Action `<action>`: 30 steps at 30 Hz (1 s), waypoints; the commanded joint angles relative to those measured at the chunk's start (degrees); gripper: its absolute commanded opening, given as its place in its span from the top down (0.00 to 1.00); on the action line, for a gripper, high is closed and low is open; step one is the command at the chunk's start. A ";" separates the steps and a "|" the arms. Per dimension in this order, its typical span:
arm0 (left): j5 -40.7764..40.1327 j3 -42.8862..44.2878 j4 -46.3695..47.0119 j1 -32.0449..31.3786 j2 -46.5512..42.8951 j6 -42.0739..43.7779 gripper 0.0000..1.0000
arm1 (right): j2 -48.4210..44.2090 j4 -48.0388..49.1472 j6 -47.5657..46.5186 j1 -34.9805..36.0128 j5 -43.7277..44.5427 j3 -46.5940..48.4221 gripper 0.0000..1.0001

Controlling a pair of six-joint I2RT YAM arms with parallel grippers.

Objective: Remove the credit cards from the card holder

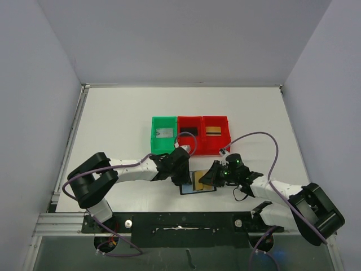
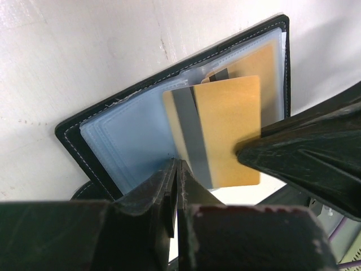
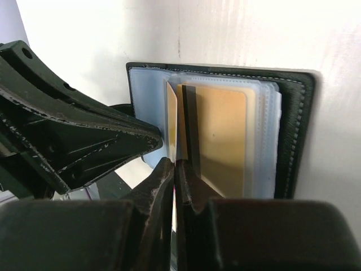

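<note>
**Both hands pressed together at an open card holder near the tabletop's near edge**

The card holder [image 2: 127,141] lies open and flat on the white tabletop [image 1: 113,124]. It sits close to the near edge, about midway between the left and right edges. Its black stitched border frames shiny bluish-grey pockets.

A striped gold card [image 2: 228,130] with a dark band along one long side is fully out of the pockets, held at a tilt above them. A second gold card [image 2: 268,62] shows dimly behind a clear sleeve beyond it.

The left hand [image 2: 175,169] comes in from the left side of the tabletop. Its fingers are pressed together, with the tips at the edge of the bluish pocket, just beside the striped card's corner. I cannot tell whether a pocket leaf is caught between them.

The right hand [image 3: 175,172] comes in from the right side. Its fingers are also pressed together, and they pinch the edge of the striped gold card. In the left wrist view its dark tip meets that card's side.

Three bins stand in a row, touching, farther from the near edge than the holder. The green bin [image 1: 155,142] on the left holds a pale card [image 1: 163,133]. The middle red bin [image 1: 190,148] holds a black card [image 1: 189,131]. The right red bin [image 1: 218,147] holds a gold-brown card [image 1: 212,131].
</note>
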 commanded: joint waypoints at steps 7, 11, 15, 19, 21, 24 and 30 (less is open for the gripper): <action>-6.80 -1.24 -8.14 -0.62 -1.79 1.38 0.99 | -16.78 -17.15 -11.99 -6.21 2.51 4.34 1.00; -6.53 -0.85 -7.78 -0.79 -4.05 2.03 0.86 | -20.06 -26.59 -16.13 -7.20 7.65 8.45 1.00; -7.81 0.19 -7.96 -1.06 -8.74 1.91 0.60 | -22.59 -30.40 -18.65 -7.37 10.63 10.60 1.00; -10.86 1.28 -8.61 -0.85 -14.76 2.07 0.48 | -25.34 -33.12 -19.43 -7.40 14.38 11.83 1.00; -12.82 1.57 -10.08 -0.60 -17.20 2.17 0.45 | -24.21 -37.16 -18.80 -7.50 17.16 13.56 1.00; -15.93 0.92 -12.15 0.09 -21.38 2.11 0.40 | -19.67 -42.05 -18.47 -7.53 18.53 15.66 1.00; -16.20 -3.43 -14.47 5.83 -30.59 2.53 0.31 | -16.27 -42.05 -16.48 -7.54 16.87 14.14 1.00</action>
